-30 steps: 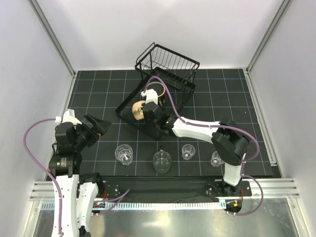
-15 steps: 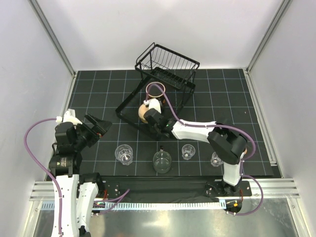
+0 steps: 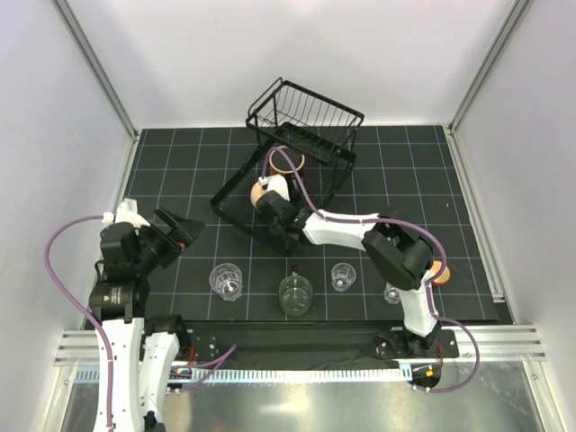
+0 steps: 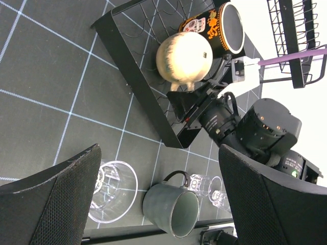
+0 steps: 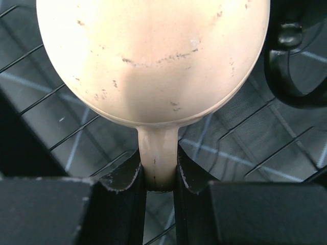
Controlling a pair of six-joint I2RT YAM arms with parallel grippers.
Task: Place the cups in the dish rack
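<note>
Beige mug closer to patterned mug

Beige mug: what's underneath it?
Under the beige mug, held by its handle in the right hand, wires of the rack show, with the gridded mat below them. The spot straight beneath is covered by the mug, so contact cannot be judged.

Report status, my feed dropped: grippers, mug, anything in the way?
Right gripper shut on handle of beige mug, at lower frame of dish rack. Left gripper open, empty. Black patterned mug close beside the beige one.
</note>
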